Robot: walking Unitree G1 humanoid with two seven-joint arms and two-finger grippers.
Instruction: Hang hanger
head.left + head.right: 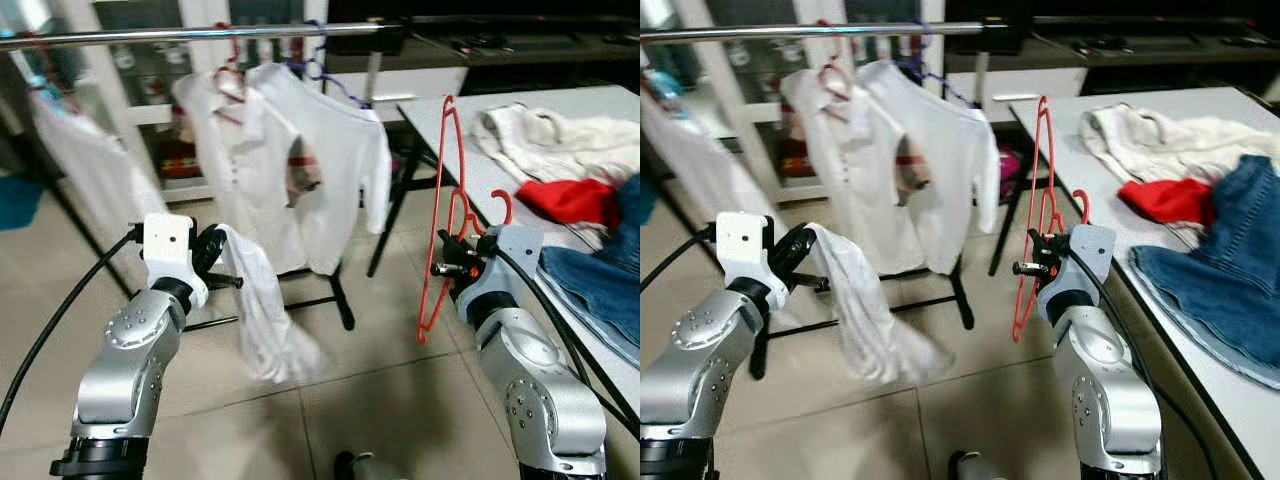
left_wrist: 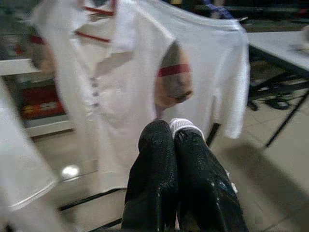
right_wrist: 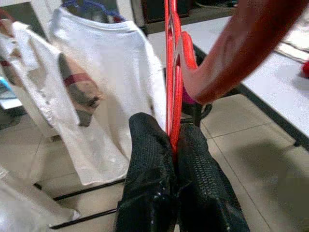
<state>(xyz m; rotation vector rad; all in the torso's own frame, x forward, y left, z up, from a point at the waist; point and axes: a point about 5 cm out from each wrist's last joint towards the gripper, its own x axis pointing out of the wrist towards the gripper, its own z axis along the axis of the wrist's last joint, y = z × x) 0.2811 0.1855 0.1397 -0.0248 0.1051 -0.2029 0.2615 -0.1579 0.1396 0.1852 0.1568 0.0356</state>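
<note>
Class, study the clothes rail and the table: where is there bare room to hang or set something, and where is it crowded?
The rail is bare between the far-left garment and the hung white shirts. The table is bare along its near-left edge, beside the red hanger. Its right side is crowded with the cream top, red cloth and jeans.

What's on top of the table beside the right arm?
On the white table lie a cream garment, a red one and blue denim, overlapping. Whatever sits beneath them is covered.
</note>
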